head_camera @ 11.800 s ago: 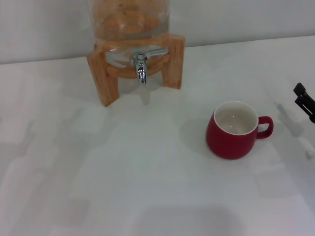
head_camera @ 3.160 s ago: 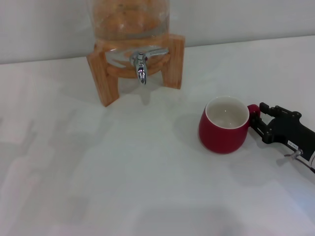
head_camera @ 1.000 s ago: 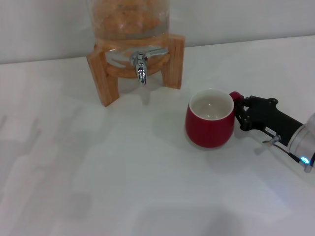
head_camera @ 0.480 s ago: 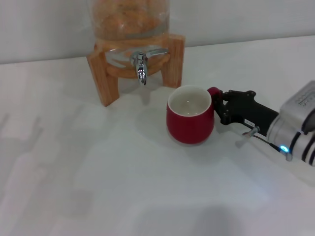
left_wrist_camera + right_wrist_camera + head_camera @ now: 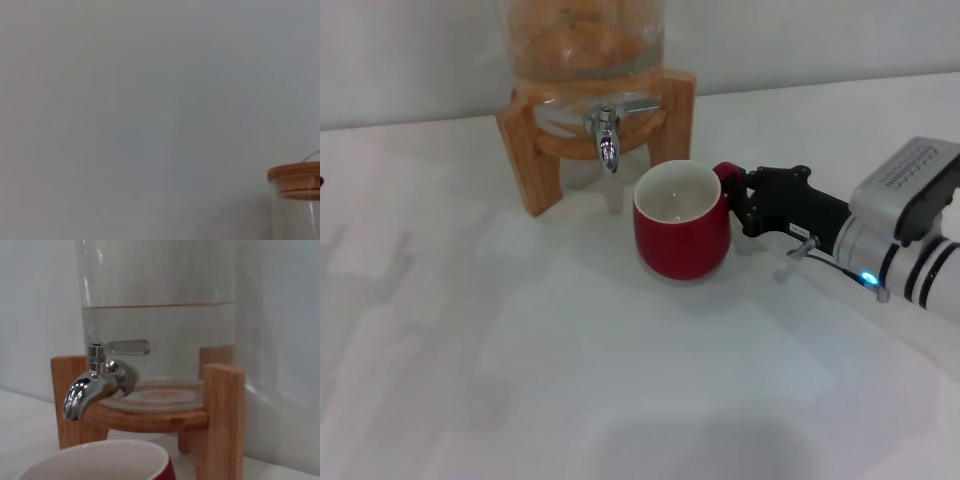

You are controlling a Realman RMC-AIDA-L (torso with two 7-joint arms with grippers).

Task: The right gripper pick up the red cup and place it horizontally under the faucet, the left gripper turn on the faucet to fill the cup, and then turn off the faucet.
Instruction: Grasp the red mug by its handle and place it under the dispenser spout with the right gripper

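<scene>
On the white table point(image 5: 570, 380), broad and bare toward the near edge, the glass jar point(image 5: 160, 310) on its wooden stand point(image 5: 525, 160) carries the faucet point(image 5: 607, 135), and the red cup point(image 5: 682, 225) stands upright just right of the spout, its handle pinched by the right gripper point(image 5: 738, 200)

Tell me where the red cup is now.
In the head view, the red cup stands upright, right of the faucet, its handle held by the right gripper.

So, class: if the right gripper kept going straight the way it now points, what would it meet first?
The right gripper is shut on the handle of the red cup, so the cup leads. Pointing toward the robot's left, the cup would probably reach the wooden stand first, passing just before the faucet; depth is uncertain.
</scene>
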